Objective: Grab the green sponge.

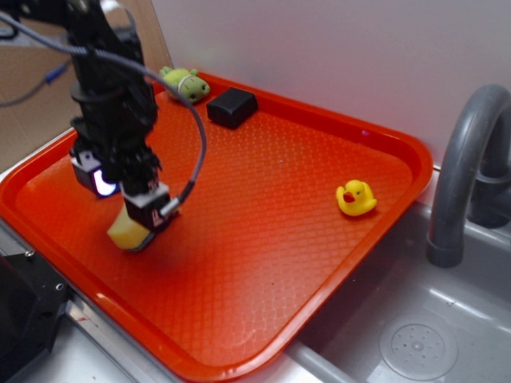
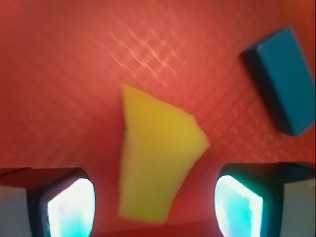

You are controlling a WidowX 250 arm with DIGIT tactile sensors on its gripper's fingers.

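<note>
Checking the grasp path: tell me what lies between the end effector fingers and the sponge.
Nothing: in the wrist view, only bare red tray separates each finger from the sponge.

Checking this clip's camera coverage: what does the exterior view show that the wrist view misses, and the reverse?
Only the exterior view shows the rubber duck, the green plush turtle, the grey faucet, the sink and the robot arm above the hand. Only the wrist view shows the gaps between the sponge and each finger, and the blue block. Both share the sponge, the hand and the red tray.
</note>
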